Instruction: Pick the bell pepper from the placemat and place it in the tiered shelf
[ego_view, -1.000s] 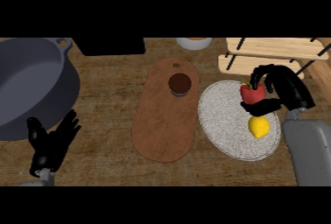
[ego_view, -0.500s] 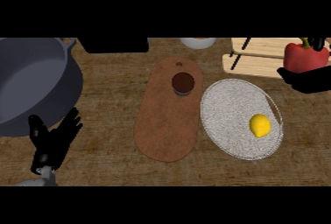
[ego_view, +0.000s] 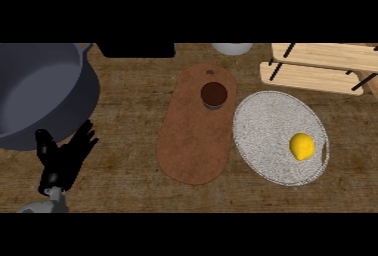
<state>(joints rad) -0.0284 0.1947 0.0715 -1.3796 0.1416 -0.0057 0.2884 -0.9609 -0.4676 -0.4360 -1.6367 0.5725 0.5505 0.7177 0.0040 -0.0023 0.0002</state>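
**Wooden surface, pepper out of sight**

Wooden surface (ego_view: 133, 195) holds everything. Nearest, the left robot hand (ego_view: 65, 157) rests, fingers relaxed. Farther, a lemon (ego_view: 301, 146) sits on the placemat (ego_view: 266, 130). Farthest stands the tiered shelf (ego_view: 317, 67). Pepper and right robot hand are unseen; lower it slowly onto a tier.

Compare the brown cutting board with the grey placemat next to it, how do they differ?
The cutting board is smooth brown, long and narrow, with a small hole near its top end; the placemat is speckled light grey, a wider oval. The board carries a dark round cup; the placemat holds a yellow lemon. Both lie flat on the wooden counter.
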